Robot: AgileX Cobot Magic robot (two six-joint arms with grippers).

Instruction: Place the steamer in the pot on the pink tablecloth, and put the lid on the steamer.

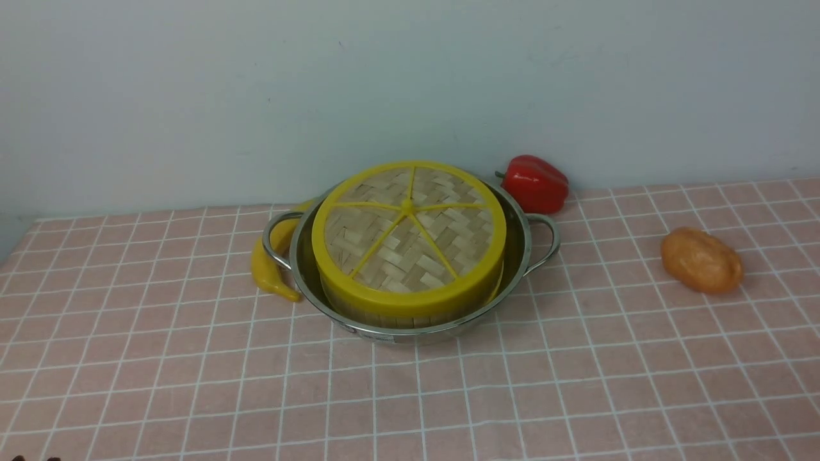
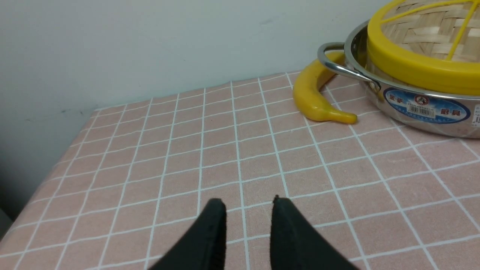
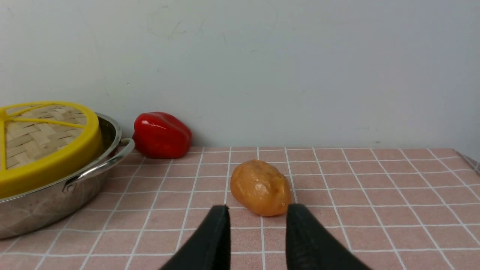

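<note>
1 lid (image 1: 408, 238) flat atop 1 steamer (image 1: 391, 318) in 1 pot (image 1: 512, 269), w/ 2 handles; left gripper (image 2: 248, 204) & right gripper (image 3: 258, 212) jaws narrowly apart, empty, pot well ahead.

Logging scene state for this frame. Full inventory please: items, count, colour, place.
lid: 1, woven bamboo with yellow rim, on the steamer
steamer: 1, bamboo, inside the pot
pot: 1, shiny steel, mid-cloth
pink tablecloth: 1, pink with white grid, under everything
banana: 1, yellow, by the pot's left handle
pepper: 1, red, behind the pot's right
potato: 1, orange-brown, far right
left gripper: open, empty, above the cloth
right gripper: open, empty, near the potato
</note>
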